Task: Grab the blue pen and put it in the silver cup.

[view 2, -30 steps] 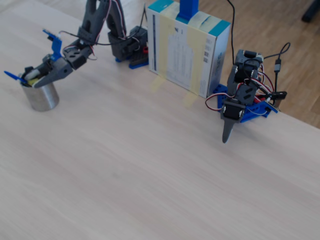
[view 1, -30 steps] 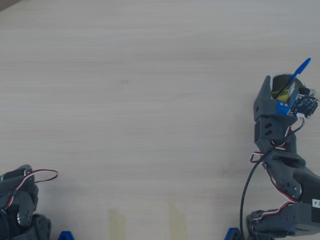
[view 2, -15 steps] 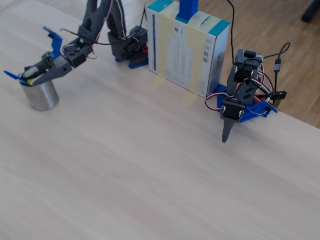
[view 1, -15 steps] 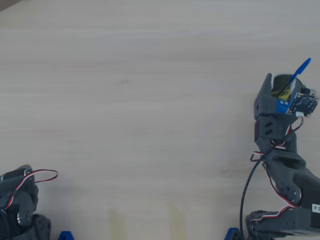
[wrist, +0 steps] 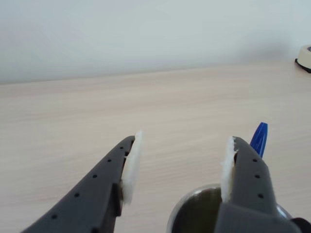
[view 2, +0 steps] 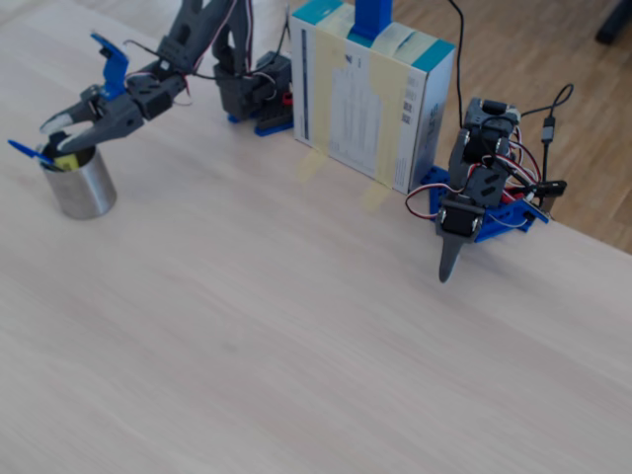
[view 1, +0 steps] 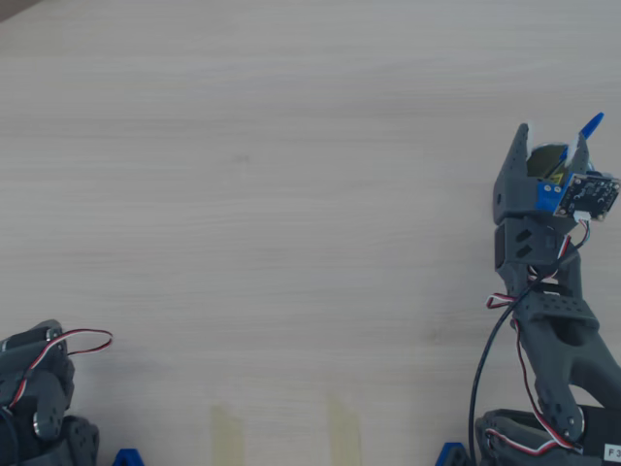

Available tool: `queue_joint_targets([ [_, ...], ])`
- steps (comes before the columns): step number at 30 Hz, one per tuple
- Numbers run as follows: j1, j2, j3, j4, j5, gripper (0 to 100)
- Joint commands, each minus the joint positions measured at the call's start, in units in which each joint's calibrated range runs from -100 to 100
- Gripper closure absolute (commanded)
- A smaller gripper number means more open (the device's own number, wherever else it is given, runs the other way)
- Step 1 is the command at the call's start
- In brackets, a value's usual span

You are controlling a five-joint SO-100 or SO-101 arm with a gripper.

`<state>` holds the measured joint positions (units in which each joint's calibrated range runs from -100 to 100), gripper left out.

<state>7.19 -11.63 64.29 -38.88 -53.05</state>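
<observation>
Blue pen (view 2: 24, 151) inside silver cup (view 2: 81, 190).

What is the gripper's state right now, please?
Gripper: jaws open, holding nothing, above the silver cup; the blue pen stands in it.

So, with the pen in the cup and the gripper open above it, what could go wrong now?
1. The gripper hangs just over the silver cup. A careless retreat could knock the cup over.
2. The blue pen leans out over the rim beside one finger. That finger may catch its cap and drag it out.
</observation>
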Motion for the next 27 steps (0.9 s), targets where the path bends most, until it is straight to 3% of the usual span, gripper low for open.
queue_joint_targets([
  [1,-0.73,-6.24,-0.57,4.43,1.04,73],
  [18,-3.18,-29.1,0.88,31.72,0.78,73],
  [27,-3.18,-43.98,8.86,40.13,-0.32,69],
])
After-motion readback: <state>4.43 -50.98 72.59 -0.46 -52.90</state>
